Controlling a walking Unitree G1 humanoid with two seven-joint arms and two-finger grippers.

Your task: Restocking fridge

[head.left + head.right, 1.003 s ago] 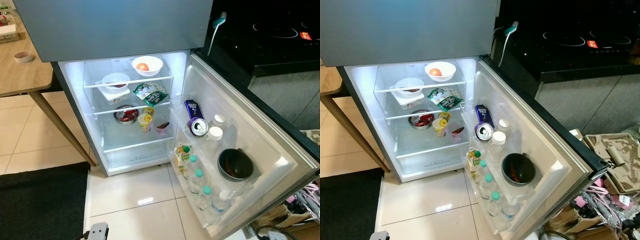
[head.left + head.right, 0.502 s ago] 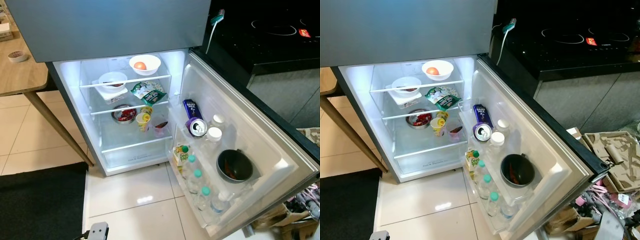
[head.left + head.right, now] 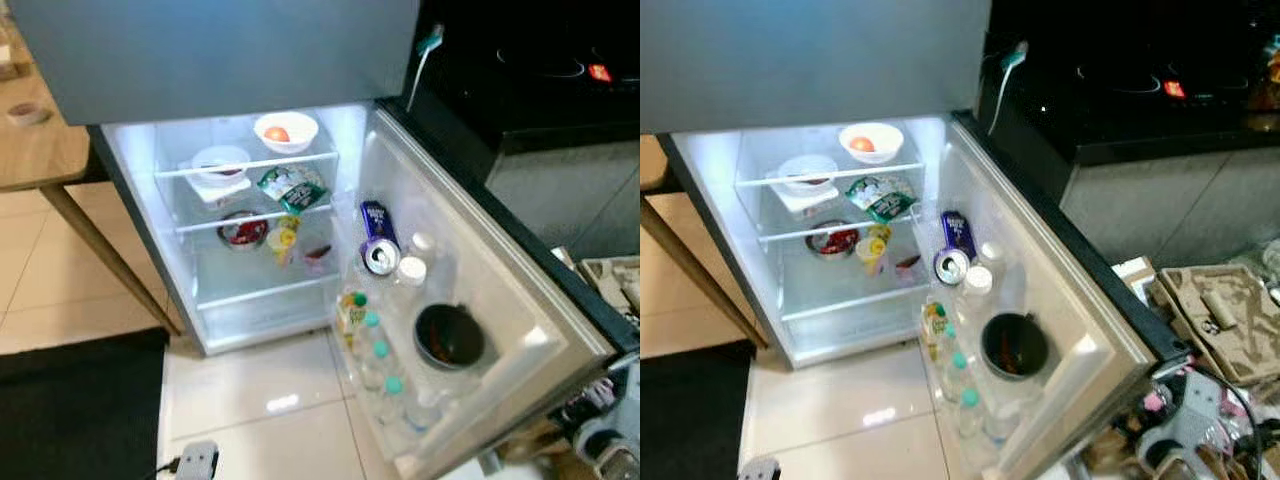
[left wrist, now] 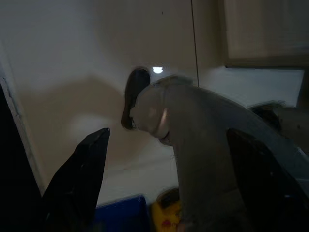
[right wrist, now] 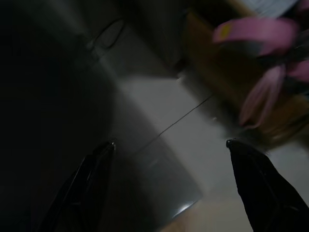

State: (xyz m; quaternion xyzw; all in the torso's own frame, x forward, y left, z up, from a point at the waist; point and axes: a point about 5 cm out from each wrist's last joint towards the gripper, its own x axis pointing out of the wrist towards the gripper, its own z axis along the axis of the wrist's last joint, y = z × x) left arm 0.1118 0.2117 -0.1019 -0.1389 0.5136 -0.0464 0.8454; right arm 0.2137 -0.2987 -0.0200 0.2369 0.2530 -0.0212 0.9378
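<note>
1. Two grippers hang low: the left gripper [image 4: 166,159] and the right gripper [image 5: 169,164] both have fingers spread apart, grasping nothing, above pale floor tiles [image 3: 270,400].
2. Fridge [image 3: 240,230] stands open and lit; a white bowl [image 3: 285,130] holding an orange fruit sits on its top shelf.
3. Fridge door [image 3: 480,300] carries a can [image 3: 378,257], water bottles [image 3: 385,385] and a dark pot [image 3: 448,338].
</note>
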